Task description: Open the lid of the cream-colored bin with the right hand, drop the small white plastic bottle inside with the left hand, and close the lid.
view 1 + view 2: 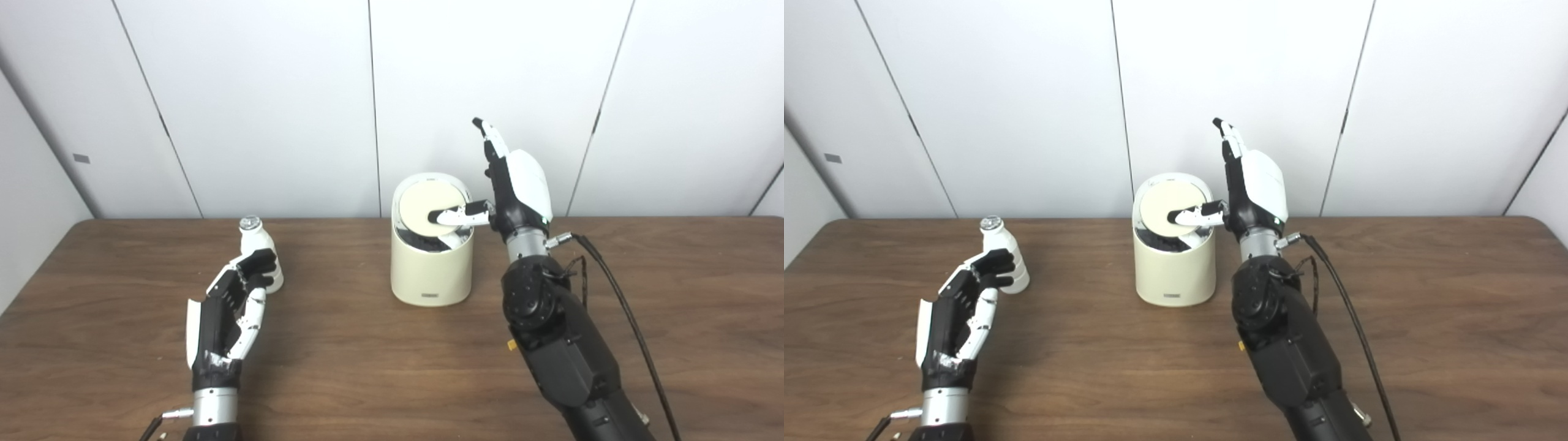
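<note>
Bottle (260, 251) stands upright, long axis vertical, toward the counter's (367, 367) rear left, touching the curled fingers (260, 263) of the left hand (229, 318); whether they grip it cannot be told. Bin (432, 269) stands well apart rightward, lid (429, 205) shut, right hand (517, 184) thumb across it, fingers spread upward.

No readable text anywhere. Only a small dark mark low on the front of the cream-colored bin (431, 294), likely a brand label, too small to make out. Another tiny mark on the bin's rear rim, equally illegible. A small grey plate (81, 158) on the left wall panel, blank at this size.
</note>
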Controlling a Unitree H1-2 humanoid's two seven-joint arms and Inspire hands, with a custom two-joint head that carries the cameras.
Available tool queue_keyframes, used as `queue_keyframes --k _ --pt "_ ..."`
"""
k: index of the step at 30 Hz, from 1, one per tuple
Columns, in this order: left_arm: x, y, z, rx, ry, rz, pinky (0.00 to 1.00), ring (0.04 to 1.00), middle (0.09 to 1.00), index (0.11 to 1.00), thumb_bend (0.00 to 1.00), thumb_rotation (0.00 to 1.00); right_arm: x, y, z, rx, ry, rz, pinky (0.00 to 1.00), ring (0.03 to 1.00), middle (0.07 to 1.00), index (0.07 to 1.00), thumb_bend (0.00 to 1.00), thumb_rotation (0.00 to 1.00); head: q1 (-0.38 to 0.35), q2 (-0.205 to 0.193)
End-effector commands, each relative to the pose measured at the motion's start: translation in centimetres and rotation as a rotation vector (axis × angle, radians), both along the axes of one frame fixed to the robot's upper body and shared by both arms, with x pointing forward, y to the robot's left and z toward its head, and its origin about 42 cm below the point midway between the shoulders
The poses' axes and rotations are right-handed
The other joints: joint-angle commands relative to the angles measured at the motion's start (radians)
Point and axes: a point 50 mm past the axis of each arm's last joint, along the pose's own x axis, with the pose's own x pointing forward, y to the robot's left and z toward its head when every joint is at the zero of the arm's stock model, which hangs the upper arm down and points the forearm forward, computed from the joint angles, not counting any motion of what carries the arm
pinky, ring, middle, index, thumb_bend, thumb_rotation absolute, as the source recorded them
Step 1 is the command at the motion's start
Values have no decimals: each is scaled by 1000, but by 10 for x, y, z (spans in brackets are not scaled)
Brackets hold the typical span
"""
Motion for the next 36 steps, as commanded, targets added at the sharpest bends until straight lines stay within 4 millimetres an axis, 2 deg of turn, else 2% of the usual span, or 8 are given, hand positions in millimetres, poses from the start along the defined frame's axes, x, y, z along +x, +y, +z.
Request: queue_keyframes --k 1,9,17,20,22,25,29,36 --pt "-10 -7 -20 -26 56 0 674 727 736 727 211 539 6 3 17 -46 -64 3 687 920 958 954 849 0 1 1" --pt "-10 -9 -18 -28 49 5 665 719 730 718 210 517 6 3 8 -238 -89 -21 601 930 954 941 882 0 0 6" --pt "-9 -8 -19 -25 53 -1 671 728 739 723 223 542 5 1 5 -237 -83 -11 804 947 967 940 868 0 -2 0" --pt "-9 -9 -19 -29 54 -1 671 728 738 723 217 542 4 -1 8 -148 -55 14 846 967 989 970 733 258 -1 -2" --pt "-9 -9 -20 -28 53 -1 672 727 737 724 217 541 4 -3 7 -116 -58 56 894 984 991 976 587 513 -1 -2" --pt "-9 -9 -19 -29 52 -1 674 730 739 727 211 539 3 -5 5 -114 -68 100 906 989 985 965 504 711 0 -3" --pt "-9 -9 -20 -29 49 4 673 725 734 724 205 524 3 -6 1 -85 -58 133 884 976 974 957 600 950 0 -5" --pt "-9 -10 -20 -28 52 5 671 724 736 727 205 536 1 -12 1 -24 -25 150 859 966 970 963 808 1000 4 -12"
